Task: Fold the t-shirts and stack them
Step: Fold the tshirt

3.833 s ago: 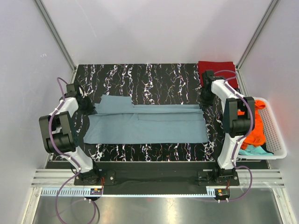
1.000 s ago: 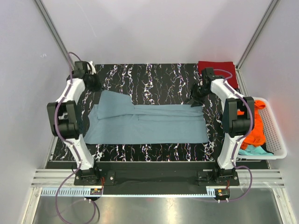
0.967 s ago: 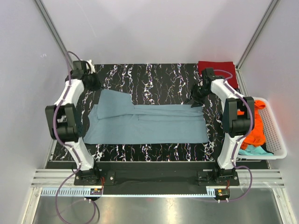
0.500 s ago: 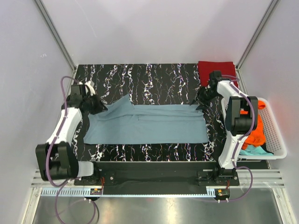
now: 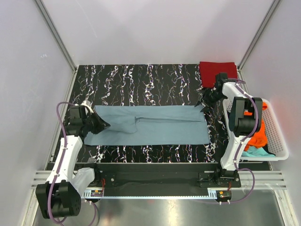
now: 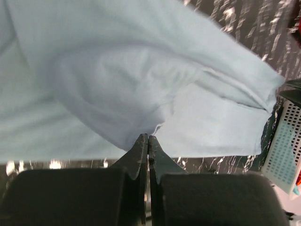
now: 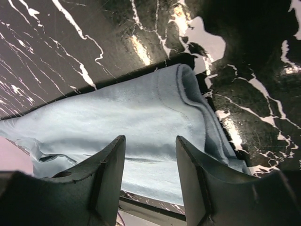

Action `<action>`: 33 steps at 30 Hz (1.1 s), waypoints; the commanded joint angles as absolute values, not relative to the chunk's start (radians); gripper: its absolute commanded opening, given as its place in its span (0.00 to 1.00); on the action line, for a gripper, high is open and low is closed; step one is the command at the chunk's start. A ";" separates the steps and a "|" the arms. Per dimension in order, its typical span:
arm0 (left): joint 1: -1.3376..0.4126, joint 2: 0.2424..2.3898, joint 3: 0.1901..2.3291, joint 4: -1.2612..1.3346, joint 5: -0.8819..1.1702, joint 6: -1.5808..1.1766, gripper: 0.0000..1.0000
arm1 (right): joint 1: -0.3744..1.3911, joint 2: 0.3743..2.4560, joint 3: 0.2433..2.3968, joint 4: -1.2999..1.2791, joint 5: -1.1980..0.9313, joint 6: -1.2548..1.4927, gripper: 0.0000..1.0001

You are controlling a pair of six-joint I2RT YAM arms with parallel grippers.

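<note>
**Grey-blue shirt mid-fold: left pinching, right spread at the far-right corner**

My left gripper (image 6: 148,139) is pressed together on a pinch of the grey-blue t-shirt (image 5: 160,126). The cloth bunches up into the fingertips at the shirt's left end, and a soft hump of fabric rises from the flat layer just beyond them. I judge this grip is there to carry the left part over onto the body of the shirt.

My right gripper (image 7: 149,146) stands spread and holds nothing. It sits just above the shirt's far-right corner, where a hemmed edge is doubled over on itself. I take it as placed to steady or pick up that corner, though I cannot tell whether the fingers touch the cloth.

The shirt lies lengthwise across the middle of the black marbled table (image 5: 141,80), already narrowed to a long strip.

Count:
- T-shirts, four:
  - grey-blue, in work
  - dark red t-shirt (image 5: 217,69), folded at the far-right corner of the table, apparently the start of the stack
  - orange t-shirt (image 5: 256,134), crumpled
  - teal t-shirt (image 5: 254,151), crumpled beside the orange one
- White slatted basket (image 5: 278,141), one, off the table's right edge, holding the orange and teal shirts.
- Arms, two.
</note>
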State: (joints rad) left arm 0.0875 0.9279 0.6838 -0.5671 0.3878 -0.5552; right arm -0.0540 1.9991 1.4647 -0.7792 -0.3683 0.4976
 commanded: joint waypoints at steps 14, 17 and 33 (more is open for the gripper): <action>0.090 0.834 0.666 -0.837 0.112 -0.689 0.00 | -0.061 1.979 1.411 -0.793 -0.361 0.463 0.54; 0.090 0.844 0.718 -0.917 0.003 -0.716 0.00 | -0.057 1.948 1.398 -0.792 -0.350 0.440 0.54; 0.091 0.937 0.673 -0.925 0.041 -0.764 0.12 | 0.482 1.969 1.560 -0.687 -0.486 0.465 0.67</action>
State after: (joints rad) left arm 0.0875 0.9237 0.6849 -0.9607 -0.0071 -0.7647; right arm 0.4690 1.9129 1.4952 -0.7147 -0.4221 0.4480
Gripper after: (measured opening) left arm 0.108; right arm 0.666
